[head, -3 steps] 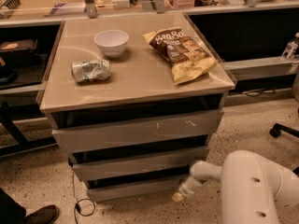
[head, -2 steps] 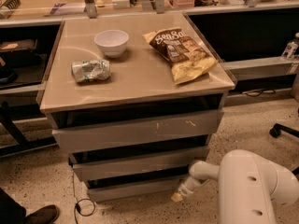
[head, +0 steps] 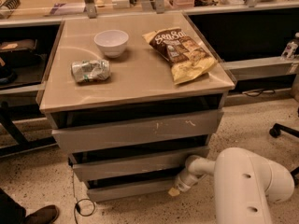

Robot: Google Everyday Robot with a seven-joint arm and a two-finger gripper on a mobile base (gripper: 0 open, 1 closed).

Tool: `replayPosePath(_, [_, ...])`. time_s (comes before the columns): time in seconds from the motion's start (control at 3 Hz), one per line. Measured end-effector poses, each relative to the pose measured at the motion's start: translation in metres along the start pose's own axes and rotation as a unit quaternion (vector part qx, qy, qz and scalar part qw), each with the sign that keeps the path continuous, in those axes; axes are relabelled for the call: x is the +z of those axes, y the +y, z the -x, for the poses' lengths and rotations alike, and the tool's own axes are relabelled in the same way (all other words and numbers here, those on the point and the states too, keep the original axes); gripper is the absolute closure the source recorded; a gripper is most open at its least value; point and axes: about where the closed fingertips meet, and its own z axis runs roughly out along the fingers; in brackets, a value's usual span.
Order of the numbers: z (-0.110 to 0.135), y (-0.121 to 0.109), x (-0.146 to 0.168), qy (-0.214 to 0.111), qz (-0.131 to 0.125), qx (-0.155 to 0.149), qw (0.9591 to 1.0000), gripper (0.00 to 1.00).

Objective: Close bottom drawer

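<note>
The bottom drawer [head: 131, 188] is the lowest, narrowest grey front of the cabinet, plain and without a handle, standing slightly out from the cabinet body. My gripper [head: 175, 189] reaches in from the lower right on a white arm and sits at the drawer front's right end, touching or nearly touching it. The mid-width drawer front [head: 135, 164] and the widest scratched front [head: 140, 130] are above it.
On the cabinet top [head: 140, 78] are a white bowl [head: 111, 42], a crushed can [head: 90, 71] and a chip bag [head: 183, 53]. A cable [head: 79, 204] lies on the floor at left, a shoe [head: 39, 214] at lower left, a chair base [head: 284, 132] at right.
The gripper stays at the bottom drawer's right end; the arm has shifted only slightly. The drawer front shows no clear movement.
</note>
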Motion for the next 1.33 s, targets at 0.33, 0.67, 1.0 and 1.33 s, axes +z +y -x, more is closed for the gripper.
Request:
replayPosePath(0.33, [0.0, 0.0, 0.0, 0.0, 0.0, 0.0, 1.0, 0.58])
replayPosePath(0.67, [0.0, 0.0, 0.0, 0.0, 0.0, 0.0, 1.0, 0.35])
replayPosePath(1.0, [0.0, 0.0001, 0.0001, 0.0, 0.0, 0.0, 1.0, 0.11])
replayPosePath(1.33, [0.0, 0.0001, 0.0001, 0.0, 0.0, 0.0, 1.0, 0.0])
